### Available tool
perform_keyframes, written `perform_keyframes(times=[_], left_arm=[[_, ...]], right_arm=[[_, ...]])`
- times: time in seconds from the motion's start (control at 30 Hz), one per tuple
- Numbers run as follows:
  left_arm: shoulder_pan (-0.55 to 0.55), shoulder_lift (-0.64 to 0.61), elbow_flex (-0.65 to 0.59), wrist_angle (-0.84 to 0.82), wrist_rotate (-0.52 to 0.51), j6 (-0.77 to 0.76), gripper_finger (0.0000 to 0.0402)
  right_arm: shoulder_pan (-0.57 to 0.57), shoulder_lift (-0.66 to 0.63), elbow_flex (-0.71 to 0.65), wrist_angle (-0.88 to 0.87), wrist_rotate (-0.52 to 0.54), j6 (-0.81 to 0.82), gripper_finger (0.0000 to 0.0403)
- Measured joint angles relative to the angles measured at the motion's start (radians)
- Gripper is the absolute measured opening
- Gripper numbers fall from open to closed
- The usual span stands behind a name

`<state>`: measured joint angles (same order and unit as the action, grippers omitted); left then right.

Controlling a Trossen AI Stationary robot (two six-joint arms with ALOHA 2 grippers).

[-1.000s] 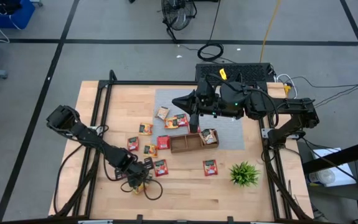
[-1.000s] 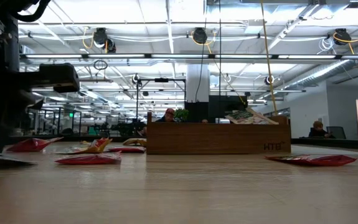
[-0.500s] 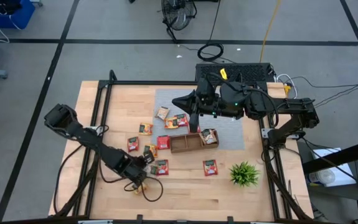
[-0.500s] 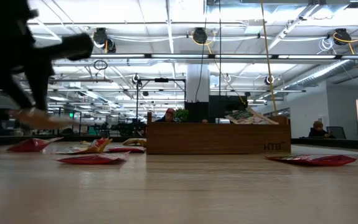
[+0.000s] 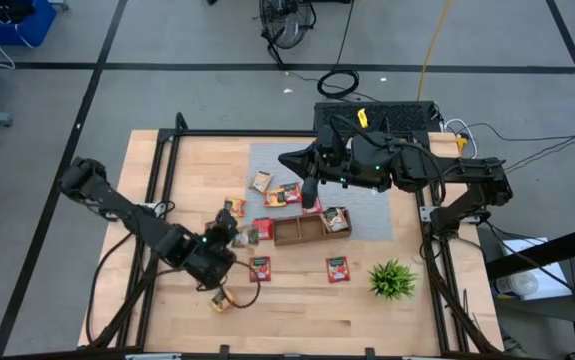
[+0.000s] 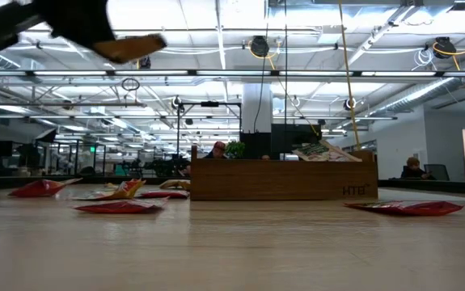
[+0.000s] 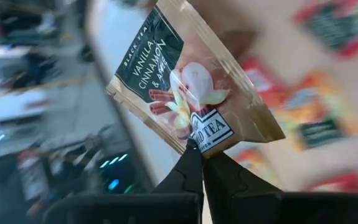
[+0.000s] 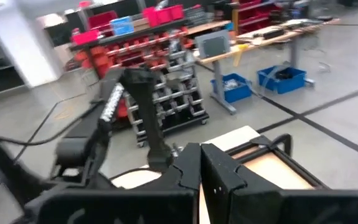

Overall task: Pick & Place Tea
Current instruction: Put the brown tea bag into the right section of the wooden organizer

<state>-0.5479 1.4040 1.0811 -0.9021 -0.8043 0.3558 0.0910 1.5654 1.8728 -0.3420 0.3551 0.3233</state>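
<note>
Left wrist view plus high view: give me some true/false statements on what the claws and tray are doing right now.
1. The left claw is shut on a tea sachet. True.
2. That sachet's label reads green tea with mint. False: it reads black tea, vanilla cinnamon.
3. The held sachet is lying flat on the table. False: in the low view it hangs well above the tabletop.
4. The right claw carries a sachet. False: it is shut with nothing in it, high above the table.
5. The tray already holds at least one sachet, in its right-end compartment. True.
6. A green plant stands near the table's front right corner. True.
</note>
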Motion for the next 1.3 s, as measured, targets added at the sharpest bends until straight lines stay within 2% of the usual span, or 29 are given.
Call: perform_keyframes(times=[0.17, 0.47, 0.7, 0.87, 0.97, 1.17, 1.3], left_arm=[[0.072, -0.001, 0.090, -0.020, -0.132, 0.062, 0.0003], [0.223, 0.000, 0.223, -0.006, -0.324, 0.270, 0.0002], [0.306, 0.000, 0.235, 0.235, -0.453, 0.619, 0.0002], [0.318, 0.000, 0.235, 0.305, -0.470, 0.723, 0.0002], [0.308, 0.000, 0.235, 0.327, -0.491, 0.786, 0.0002], [0.277, 0.000, 0.235, 0.363, -0.479, 0.847, 0.0002], [0.262, 0.000, 0.235, 0.411, -0.472, 0.882, 0.0002]], right_arm=[[0.002, 0.002, -0.066, 0.001, 0.089, 0.095, 0.0000], [0.000, 0.001, -0.177, 0.029, 0.090, 0.206, 0.0000], [-0.013, 0.000, -0.204, 0.028, 0.090, 0.209, 0.0000], [-0.016, -0.008, -0.204, 0.025, 0.060, 0.189, 0.0005], [-0.019, -0.009, -0.204, 0.024, 0.034, 0.206, 0.0032], [-0.040, -0.009, -0.204, 0.028, 0.035, 0.219, 0.0116], [-0.052, -0.009, -0.204, 0.051, 0.016, 0.233, 0.0157]])
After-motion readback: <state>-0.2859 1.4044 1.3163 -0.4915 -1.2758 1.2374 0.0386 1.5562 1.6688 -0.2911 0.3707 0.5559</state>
